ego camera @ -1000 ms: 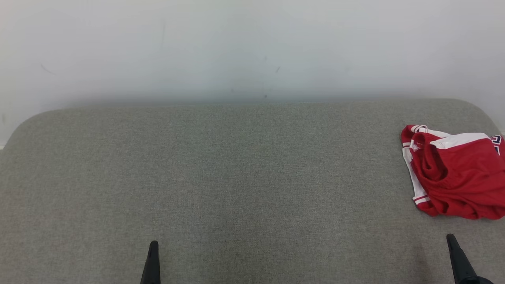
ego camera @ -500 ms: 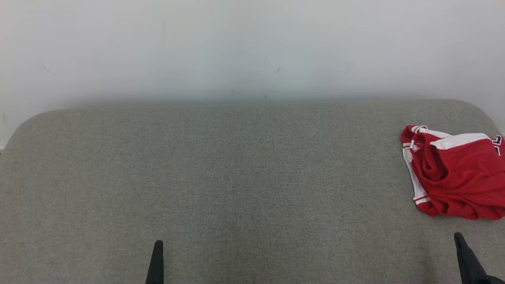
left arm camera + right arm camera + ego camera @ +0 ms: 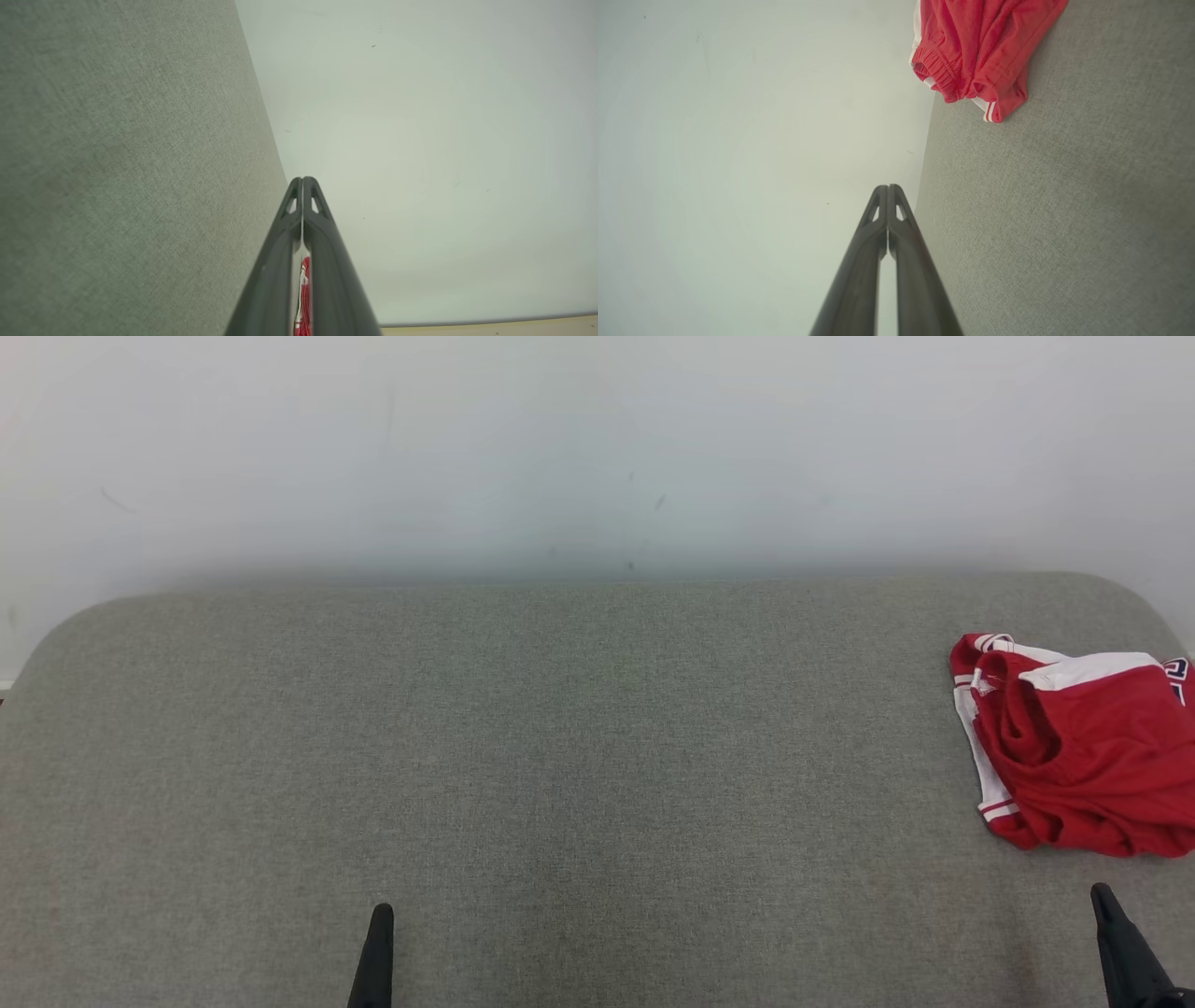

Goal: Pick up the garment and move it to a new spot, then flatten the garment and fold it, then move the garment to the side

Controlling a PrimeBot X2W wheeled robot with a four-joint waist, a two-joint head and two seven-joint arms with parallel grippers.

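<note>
Garment [image 3: 1083, 756], red with white trim, lies bunched in a loose heap at the right end of the grey cloth-covered top [image 3: 560, 756], towards the far side and close to the rounded far right corner. The edge of the head view cuts off its right part, so its full length cannot be told. What shows is roughly as wide as it is deep, with no clear long axis.

A narrow hem striped white and red runs near to far down its left side. A broad white band runs left to right across its far side. A gathered, ribbed elastic edge sits at the far left of the heap, its opening turned upward and to the left. In the right wrist view a striped corner of the cloth points towards the near side.

Dark blue lettering shows at the far right of the heap, cut off and not readable.

Nearer than the heap, and apart from it, is the right gripper [image 3: 1106, 901]. Its two fingers [image 3: 859, 280] are pressed together at the tips, with nothing between them. Well to the left, over bare cloth, is the left gripper [image 3: 380, 919], its fingers [image 3: 273, 270] likewise closed tip to tip and empty. A plain pale wall [image 3: 597, 448] rises behind the far edge.
</note>
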